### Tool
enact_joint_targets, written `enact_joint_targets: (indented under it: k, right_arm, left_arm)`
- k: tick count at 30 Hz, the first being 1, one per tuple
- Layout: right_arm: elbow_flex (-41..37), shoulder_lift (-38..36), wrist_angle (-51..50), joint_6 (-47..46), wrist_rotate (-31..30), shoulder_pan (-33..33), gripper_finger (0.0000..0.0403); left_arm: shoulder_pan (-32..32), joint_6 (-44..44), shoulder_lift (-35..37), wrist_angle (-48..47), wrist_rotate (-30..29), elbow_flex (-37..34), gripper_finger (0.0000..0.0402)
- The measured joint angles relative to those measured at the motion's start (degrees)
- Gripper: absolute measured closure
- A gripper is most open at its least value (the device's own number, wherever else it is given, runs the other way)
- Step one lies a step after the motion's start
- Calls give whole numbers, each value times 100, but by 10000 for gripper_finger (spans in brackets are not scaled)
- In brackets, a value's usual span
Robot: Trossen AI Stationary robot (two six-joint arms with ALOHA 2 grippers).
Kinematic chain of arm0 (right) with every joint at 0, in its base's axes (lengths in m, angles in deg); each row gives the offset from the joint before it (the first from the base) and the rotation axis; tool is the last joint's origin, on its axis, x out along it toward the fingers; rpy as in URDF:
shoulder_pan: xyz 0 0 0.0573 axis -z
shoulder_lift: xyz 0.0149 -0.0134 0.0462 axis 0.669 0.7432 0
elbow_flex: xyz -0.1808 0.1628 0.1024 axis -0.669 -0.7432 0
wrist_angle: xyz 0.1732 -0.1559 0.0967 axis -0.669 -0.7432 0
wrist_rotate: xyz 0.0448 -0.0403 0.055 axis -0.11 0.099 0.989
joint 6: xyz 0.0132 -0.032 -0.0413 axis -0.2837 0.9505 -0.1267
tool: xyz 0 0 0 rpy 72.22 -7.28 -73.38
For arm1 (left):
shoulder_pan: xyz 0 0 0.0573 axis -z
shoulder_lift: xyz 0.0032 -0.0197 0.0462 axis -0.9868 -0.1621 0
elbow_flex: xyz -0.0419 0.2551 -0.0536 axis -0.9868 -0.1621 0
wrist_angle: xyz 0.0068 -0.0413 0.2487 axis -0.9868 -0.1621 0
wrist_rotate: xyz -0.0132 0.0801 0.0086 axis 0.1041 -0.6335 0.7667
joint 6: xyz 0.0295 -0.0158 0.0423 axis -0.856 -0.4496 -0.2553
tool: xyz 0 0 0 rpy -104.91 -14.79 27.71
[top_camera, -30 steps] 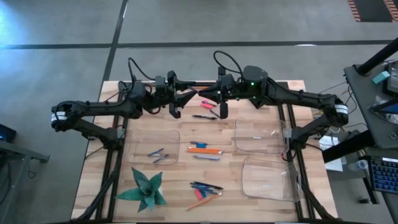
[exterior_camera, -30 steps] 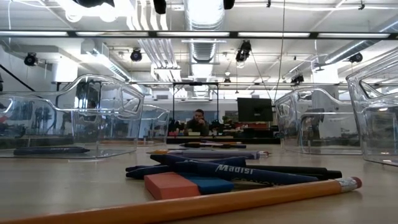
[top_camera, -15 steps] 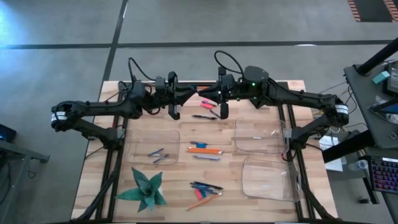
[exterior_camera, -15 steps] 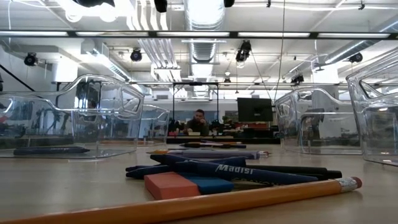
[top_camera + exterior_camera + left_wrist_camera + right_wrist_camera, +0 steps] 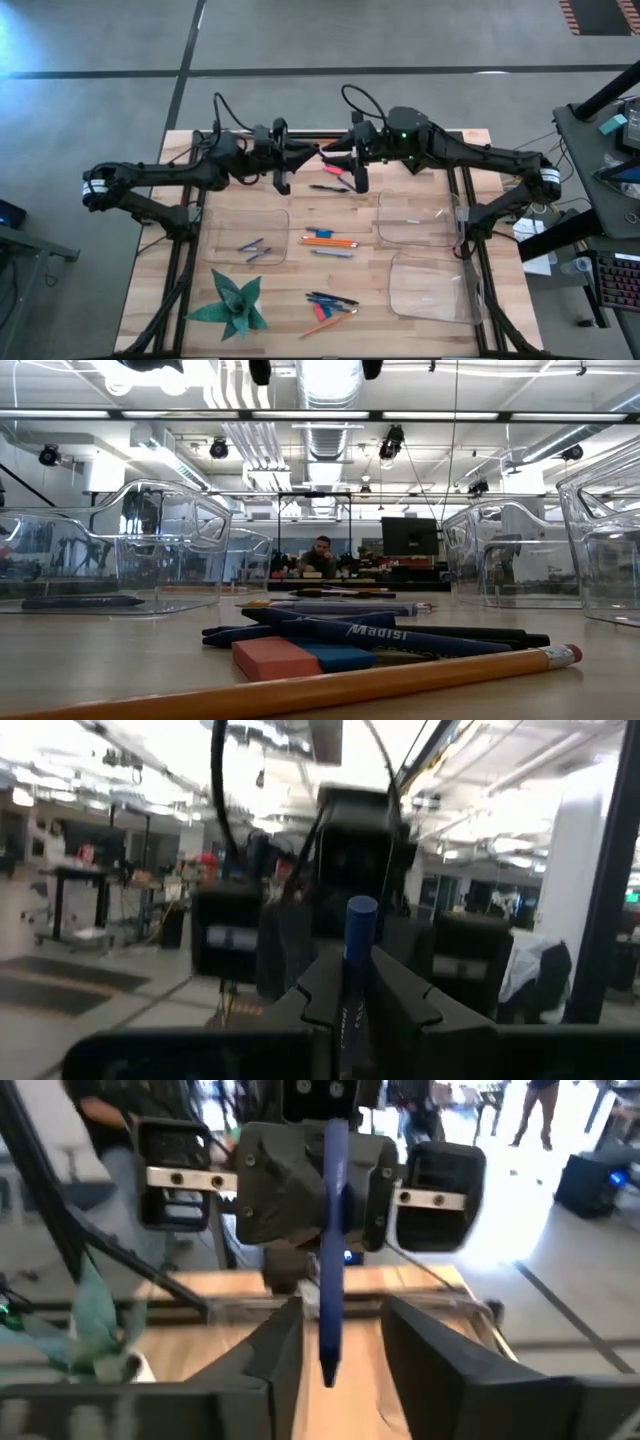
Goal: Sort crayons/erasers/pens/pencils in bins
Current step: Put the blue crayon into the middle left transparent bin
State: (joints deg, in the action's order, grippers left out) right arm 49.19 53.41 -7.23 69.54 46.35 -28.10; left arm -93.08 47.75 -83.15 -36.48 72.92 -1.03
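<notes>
Nearest the low camera a pencil [image 5: 330, 687] lies on the surface [image 5: 90, 660], with a pink eraser [image 5: 275, 657] and dark pens [image 5: 370, 633] just behind it. From above, this heap sits near the front edge beside a green potted plant [image 5: 232, 305]. Farther back, a left bin [image 5: 245, 234] holds two crayons [image 5: 254, 250], orange pencils [image 5: 330, 240] lie mid-surface, and two more clear bins [image 5: 412, 216] stand on the right.

At the far side both arms meet above the surface. The left claw [image 5: 350, 1005] is pressed together on a blue crayon [image 5: 357, 945], which stands up from between its fingers. The right claw [image 5: 332, 1350] faces it with fingers spread, and the crayon [image 5: 334, 1250] hangs between them, touching neither. A few pens and an eraser [image 5: 333, 168] lie on the surface below the claws. A person [image 5: 320, 556] sits in the room beyond.
</notes>
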Motion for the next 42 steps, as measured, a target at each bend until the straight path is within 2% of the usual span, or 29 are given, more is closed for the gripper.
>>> enact_joint_targets:
  k: [7, 15, 19, 21, 24, 29, 32, 38, 42]
  right_arm:
    - [776, -60, -2505, 58, -877, 2, 233]
    - [740, -71, -3853, -382, -936, 0, 240]
    - [588, -71, -3975, -611, -950, 0, 243]
    - [490, -58, -3965, -697, -1017, 0, 244]
    - [278, -39, -3929, -812, -1313, 0, 243]
    - [-100, 76, -3840, -1090, -1702, 2, 247]
    - [-328, 174, -3626, -1170, -1700, 0, 250]
    - [-639, 482, -3240, -1405, -1893, 0, 250]
    - [-640, 764, -3221, -1425, -2130, 0, 250]
  left_arm:
    - [-128, 71, 2, -1355, 0, -7, 386]
    - [-139, 599, 195, -3424, 181, -9, 386]
    - [-141, 819, 316, -4916, 203, -9, 386]
    - [-108, 1060, 391, -5728, 412, -13, 386]
    - [45, 1206, 495, -6999, 732, -13, 386]
    - [388, 1546, 632, -8499, 778, -13, 386]
    - [624, 1844, 638, -8850, 782, -139, 385]
    - [1043, 2258, 401, -8843, 710, -608, 385]
    - [1087, 2370, 210, -8745, 661, -810, 385]
